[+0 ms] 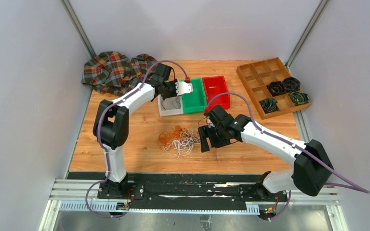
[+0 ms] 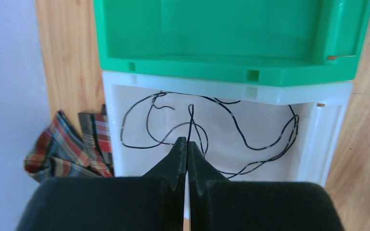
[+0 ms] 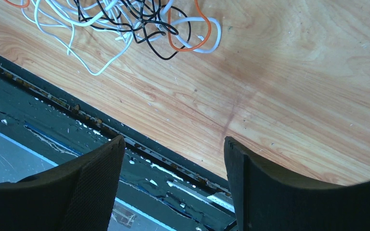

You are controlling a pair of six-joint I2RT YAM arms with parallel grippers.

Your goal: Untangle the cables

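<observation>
The left gripper (image 2: 187,142) hangs over the white plastic bin (image 2: 289,94). Its jaws are pressed together on a thin black cable (image 2: 191,118) lying inside. The tangled bunch of black, white and orange cables (image 1: 179,139) lies on the wooden table (image 1: 139,130) in front of that bin. The right gripper (image 3: 173,139) is just beside the bunch, with its jaws spread wide.

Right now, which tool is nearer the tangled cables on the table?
Right. The right tool hovers just beside the cables; the left tool is away over the white bin.

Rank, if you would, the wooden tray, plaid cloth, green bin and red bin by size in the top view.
1. Wooden tray and plaid cloth: largest, too alike to rank.
2. Green bin and red bin: smaller, likewise alike.
</observation>
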